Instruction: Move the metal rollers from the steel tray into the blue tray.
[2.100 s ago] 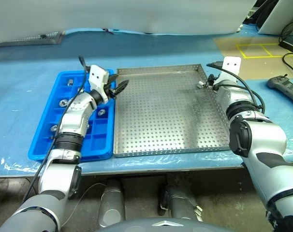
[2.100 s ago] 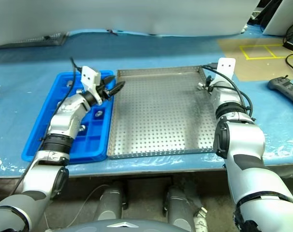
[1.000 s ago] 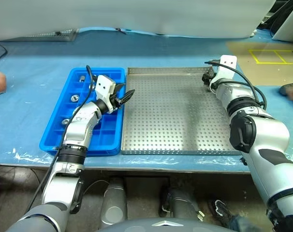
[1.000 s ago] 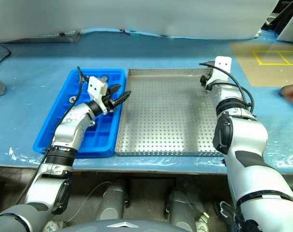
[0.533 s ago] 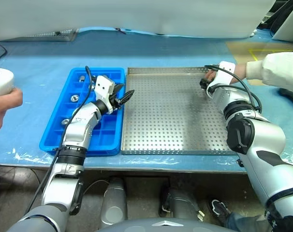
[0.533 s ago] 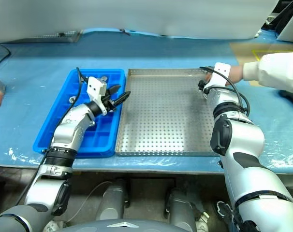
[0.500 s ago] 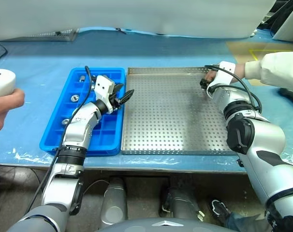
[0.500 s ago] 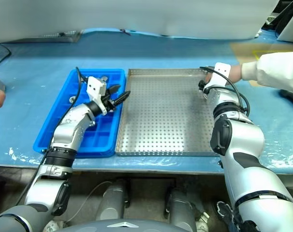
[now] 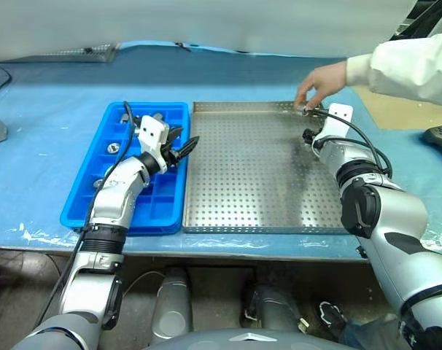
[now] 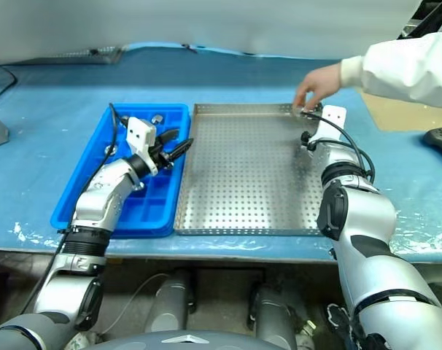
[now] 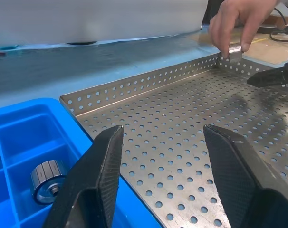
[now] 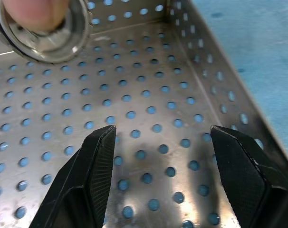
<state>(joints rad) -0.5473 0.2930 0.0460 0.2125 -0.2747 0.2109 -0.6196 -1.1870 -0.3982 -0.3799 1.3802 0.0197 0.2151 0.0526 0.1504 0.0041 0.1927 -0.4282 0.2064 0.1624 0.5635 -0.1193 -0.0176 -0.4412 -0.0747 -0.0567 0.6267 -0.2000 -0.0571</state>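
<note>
Reaching in from the far right, a person's hand (image 9: 319, 82) pinches one roller (image 11: 235, 50) just above the far right corner of the steel tray (image 9: 257, 182), apparently to set it down as the next piece to move. The right gripper (image 12: 158, 156) hovers just in front of it with its fingers spread and empty, likely placed to take that roller once it lies free. The left gripper (image 11: 165, 164), also spread and empty, hangs over the seam between the steel tray and the blue tray (image 9: 82, 197), out of the way. Several rollers already sit in the blue tray's compartments.
</note>
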